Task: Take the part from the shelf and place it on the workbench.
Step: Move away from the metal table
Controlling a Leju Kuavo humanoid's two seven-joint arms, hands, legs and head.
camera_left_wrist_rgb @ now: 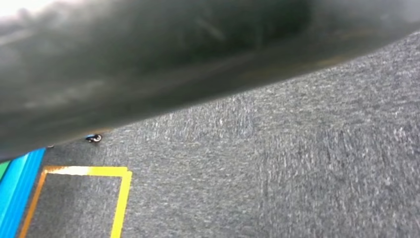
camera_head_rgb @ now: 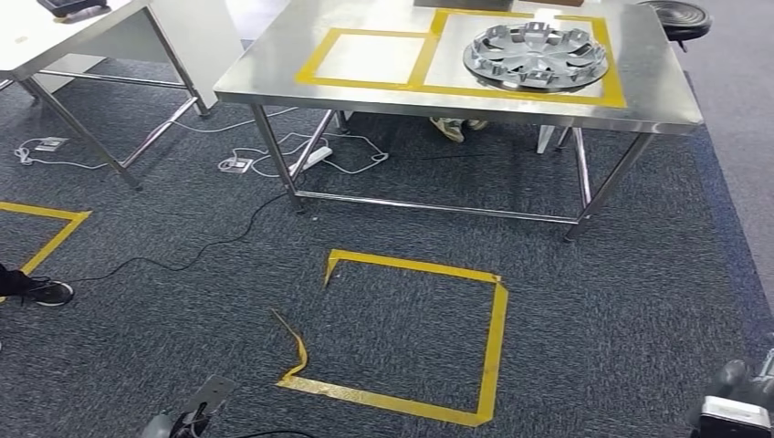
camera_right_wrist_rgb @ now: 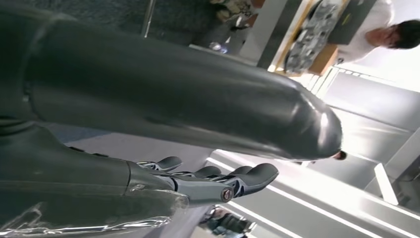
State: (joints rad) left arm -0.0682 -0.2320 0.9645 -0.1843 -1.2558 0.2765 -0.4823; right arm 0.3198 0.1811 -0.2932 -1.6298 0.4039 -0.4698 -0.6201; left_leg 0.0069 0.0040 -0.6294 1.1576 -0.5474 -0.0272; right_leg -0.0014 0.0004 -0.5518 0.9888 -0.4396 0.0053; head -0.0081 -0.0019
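The part, a silver wheel cover (camera_head_rgb: 536, 55), lies flat on the steel workbench (camera_head_rgb: 365, 91), inside the right one of two yellow-taped rectangles. The right wrist view catches the wheel cover (camera_right_wrist_rgb: 309, 34) too, lying on the bench. My right hand (camera_right_wrist_rgb: 223, 181) hangs low with its fingers stretched out straight and apart, holding nothing. In the head view the right arm's end (camera_head_rgb: 735, 411) sits at the lower right corner. My left hand (camera_head_rgb: 192, 415) peeks in at the bottom edge, far from the bench, and its fingers are too small to read.
A yellow tape square (camera_head_rgb: 493, 347) marks the carpet in front of the bench. Cables and power strips (camera_head_rgb: 239, 164) lie under it. A second table (camera_head_rgb: 55, 46) stands at the left, a black stool (camera_head_rgb: 680, 18) behind. A person's shoe (camera_head_rgb: 41, 290) is at the left; a person in white (camera_right_wrist_rgb: 366, 29) stands by the bench.
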